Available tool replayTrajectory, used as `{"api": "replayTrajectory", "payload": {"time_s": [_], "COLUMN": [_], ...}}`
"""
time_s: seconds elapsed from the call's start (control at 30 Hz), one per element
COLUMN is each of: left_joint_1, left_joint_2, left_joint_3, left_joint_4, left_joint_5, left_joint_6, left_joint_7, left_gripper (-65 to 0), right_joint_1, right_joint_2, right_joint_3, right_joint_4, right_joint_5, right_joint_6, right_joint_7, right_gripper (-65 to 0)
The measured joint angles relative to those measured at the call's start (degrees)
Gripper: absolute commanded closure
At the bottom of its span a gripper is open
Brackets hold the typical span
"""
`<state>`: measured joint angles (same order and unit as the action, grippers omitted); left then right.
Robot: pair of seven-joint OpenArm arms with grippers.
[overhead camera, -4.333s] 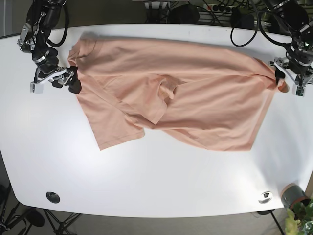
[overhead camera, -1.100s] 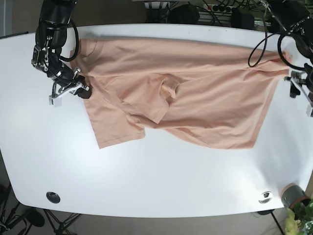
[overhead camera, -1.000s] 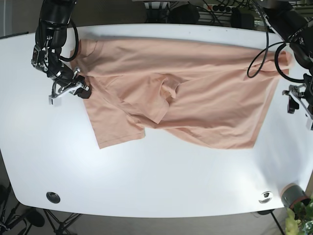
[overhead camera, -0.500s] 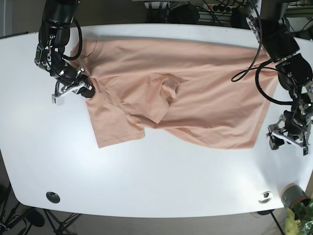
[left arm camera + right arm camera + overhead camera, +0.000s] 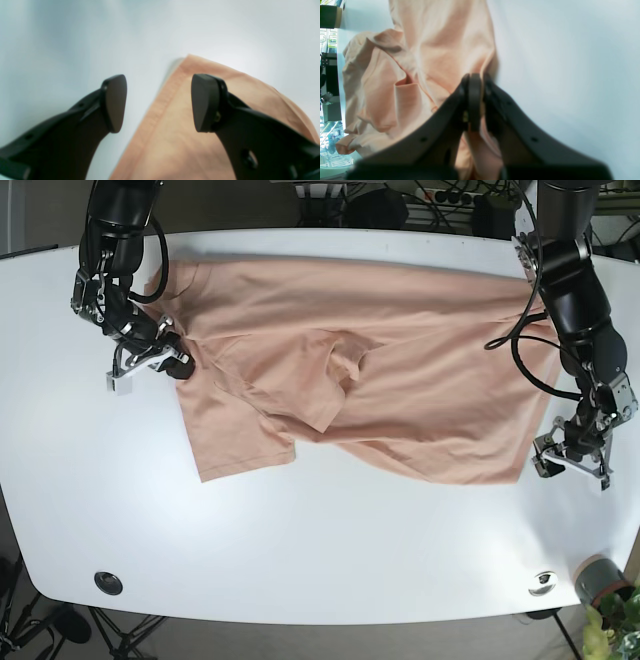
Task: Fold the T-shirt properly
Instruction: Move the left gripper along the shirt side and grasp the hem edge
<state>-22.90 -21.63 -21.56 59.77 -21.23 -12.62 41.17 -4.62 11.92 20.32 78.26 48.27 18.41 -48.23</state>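
Task barely begun. The T-shirt [image 5: 360,370] lies spread but rumpled across the upper half of the white table [image 5: 320,550] in the base view, running from upper left to right edge. No clean fold visible: one flap sticks down at lower left of the cloth, a small bunched crease sits near centre, and the right-hand side droops to a corner at lower right. Judged from that, flattening and every fold are still to do.

Right gripper [image 5: 165,362], upper left of the base view, sits at the shirt's left edge. Its wrist view shows the jaws pressed together with peach fabric pinched between them [image 5: 473,105], cloth bunching away to the left of that frame. So it has hold of the shirt edge.

Left gripper [image 5: 570,463], lower right of the base view, is at the shirt's lower right corner. Wrist view: jaws wide apart [image 5: 160,102], holding nothing, the hemmed corner of the shirt [image 5: 175,110] lying in the gap below, one pad over bare table, the other over cloth. Contact with the fabric cannot be told. Looks lined up to grab that corner.
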Motion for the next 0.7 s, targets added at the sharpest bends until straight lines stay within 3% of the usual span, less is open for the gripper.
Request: {"api": "replayTrajectory", "payload": {"time_s": [0.17, 0.37, 0.7], "left_joint_1": [-2.1, -7.6, -11.9], "left_joint_2": [-0.2, -0.6, -1.1], "left_joint_3": [2.8, 11.6, 14.9], "left_joint_4": [-7.3, -17.4, -30.4], "left_joint_5": [0.0, -0.6, 1.8], "left_joint_6": [0.1, -3.0, -3.0], "left_joint_7": [-4.5, -9.7, -17.7], "left_gripper": [-39.3, -46.5, -47.2], "right_joint_1": [0.0, -0.2, 0.0], "right_joint_2": [0.0, 0.0, 0.0], "right_joint_3": [-0.1, -0.1, -0.1], "right_joint_4": [0.4, 0.4, 0.5], "right_joint_5": [0.0, -0.2, 0.0], "right_joint_6": [0.0, -0.02, 0.0], "right_joint_7": [0.0, 0.0, 0.0], "right_gripper": [0.0, 0.0, 0.0]}}
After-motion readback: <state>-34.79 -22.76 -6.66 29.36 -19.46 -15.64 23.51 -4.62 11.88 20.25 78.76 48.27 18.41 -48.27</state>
